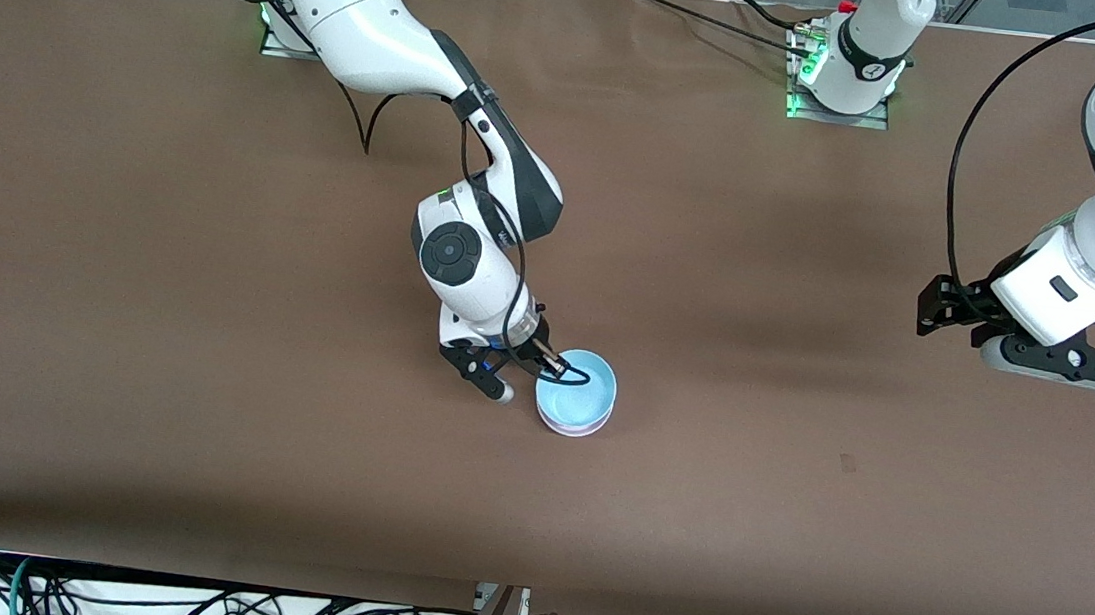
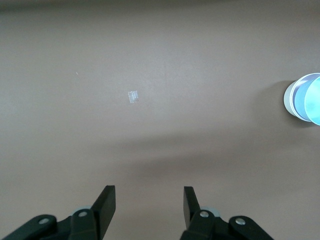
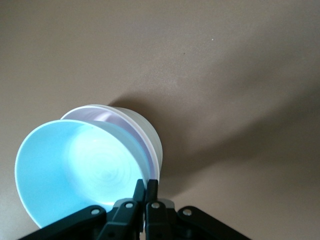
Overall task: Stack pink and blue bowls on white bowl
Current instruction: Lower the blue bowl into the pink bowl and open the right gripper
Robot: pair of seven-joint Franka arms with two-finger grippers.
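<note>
The light blue bowl [image 1: 581,393] is held tilted over the pale pink bowl [image 3: 117,120], which sits in the white bowl [image 3: 152,140], in one stack at mid-table near the front camera. Only the rims of the pink and white bowls show under the blue one. My right gripper [image 1: 557,367] is shut on the blue bowl's rim [image 3: 75,170], one finger inside and one outside [image 3: 146,184]. My left gripper [image 1: 1069,370] waits open and empty in the air over the left arm's end of the table [image 2: 149,200]. The stack also shows at the edge of the left wrist view [image 2: 306,99].
The brown table cover [image 1: 205,315] is bare around the stack. A small clear scrap [image 2: 132,96] lies on it under the left gripper. Cables hang along the table's front edge [image 1: 177,603].
</note>
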